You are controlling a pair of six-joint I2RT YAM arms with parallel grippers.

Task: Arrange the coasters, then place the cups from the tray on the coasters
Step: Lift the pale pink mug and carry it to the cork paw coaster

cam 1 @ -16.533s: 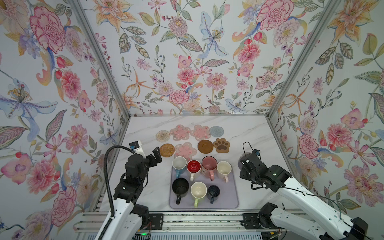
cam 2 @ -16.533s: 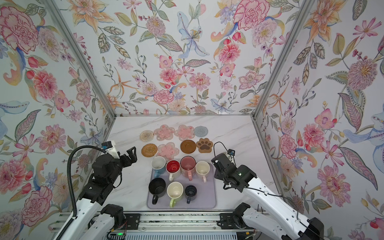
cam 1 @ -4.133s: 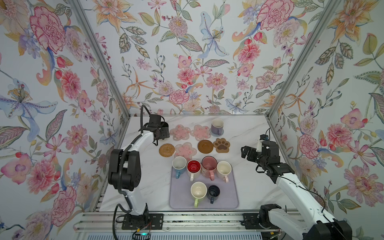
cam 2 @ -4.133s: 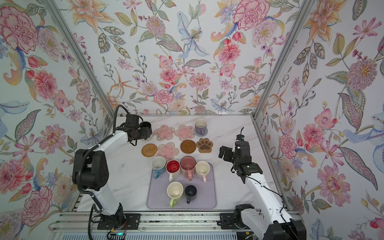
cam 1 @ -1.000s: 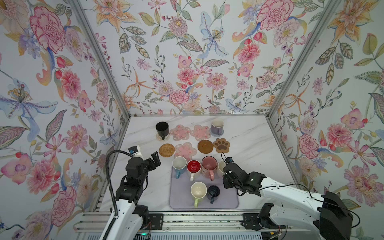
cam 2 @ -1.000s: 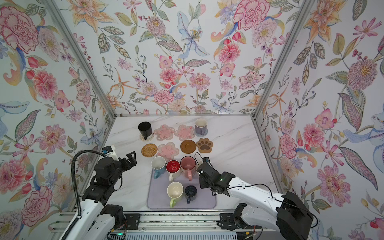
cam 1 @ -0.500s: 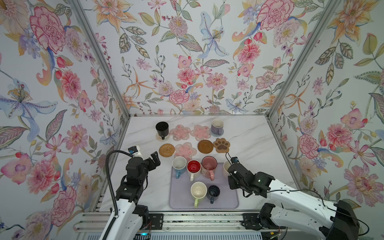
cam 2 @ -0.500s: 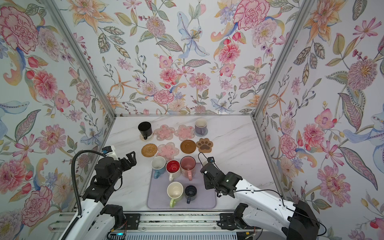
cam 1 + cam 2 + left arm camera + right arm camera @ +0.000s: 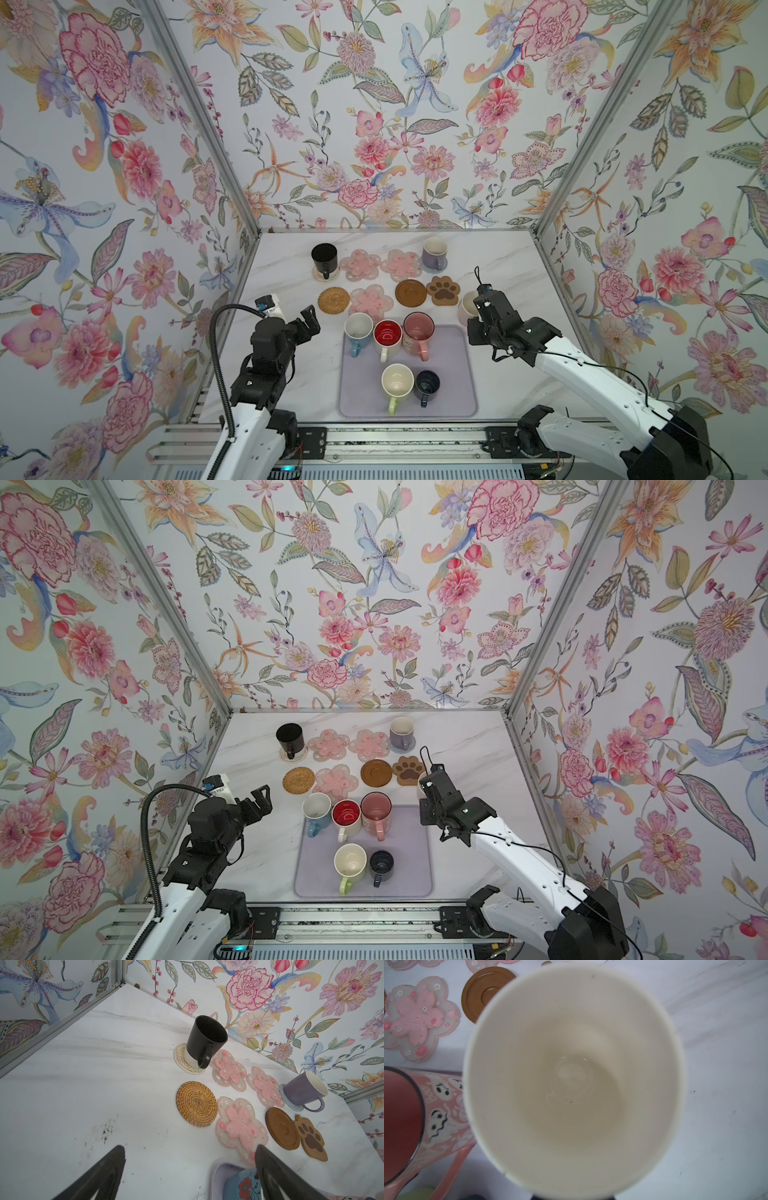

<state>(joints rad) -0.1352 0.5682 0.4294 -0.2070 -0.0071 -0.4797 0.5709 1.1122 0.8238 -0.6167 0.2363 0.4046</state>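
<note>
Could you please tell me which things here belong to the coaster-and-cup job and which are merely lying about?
Job: lavender tray; on it: light blue, red-inside, pink, cream-green, navy cups; black cup on beige coaster; lavender cup on grey-blue coaster; cream cup in right end effector; bare coasters: three pink flowers, tan woven, brown disc, paw-print.
Just there: floral walls; front rail; marble tabletop.

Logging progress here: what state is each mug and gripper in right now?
black mug, upright on beige woven coaster.
lavender mug, upright on grey-blue coaster.
cream mug, off the tray, held by right gripper.
light blue mug, on tray.
red-inside mug, on tray.
pink mug, on tray.
green-handled mug, on tray.
navy mug, on tray.
left gripper, open, empty.
</note>
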